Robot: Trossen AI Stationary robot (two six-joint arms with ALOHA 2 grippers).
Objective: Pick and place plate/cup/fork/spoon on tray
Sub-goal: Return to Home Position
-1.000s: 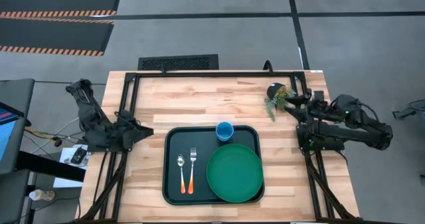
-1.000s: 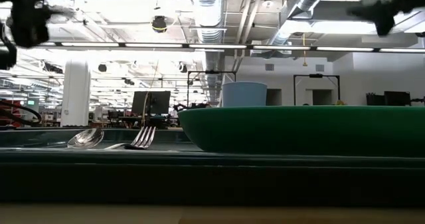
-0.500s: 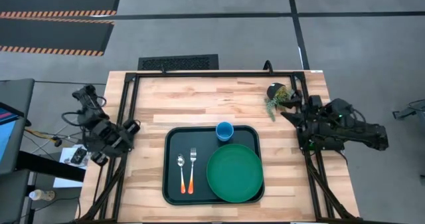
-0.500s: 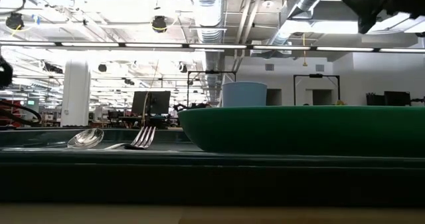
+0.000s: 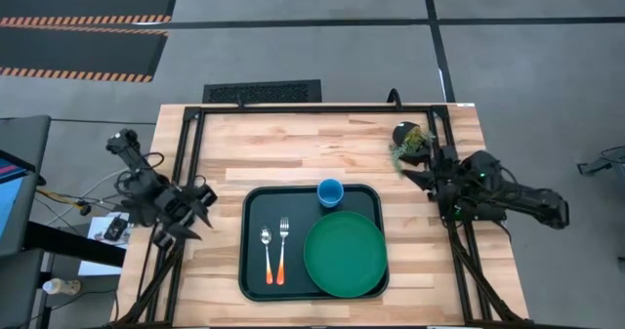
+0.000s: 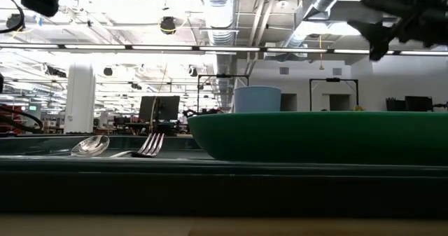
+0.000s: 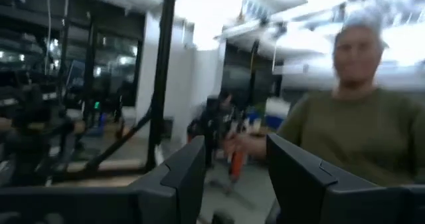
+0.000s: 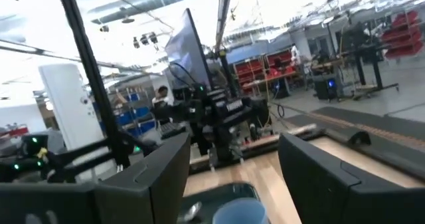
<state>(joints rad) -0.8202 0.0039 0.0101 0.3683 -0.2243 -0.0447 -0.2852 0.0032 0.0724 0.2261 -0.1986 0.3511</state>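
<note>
Left gripper: off the tray's 9 o'clock side at the table's left edge, fingers spread apart and empty; judged parked clear of the work.
Tray: centre of the table, carrying all four items, so the task looks finished.
Spoon: at the tray's 8 o'clock, bowl toward 12, handle toward 6.
Fork: just beside the spoon and parallel to it, a neat place-setting pair.
Cup: at the tray's 12 o'clock rim, upright, close to the plate's top edge.
Plate: fills the tray's 4 o'clock half, lying flat.
Right gripper: off the tray's 2 o'clock corner, near the plant, fingers apart, holding nothing.
</note>
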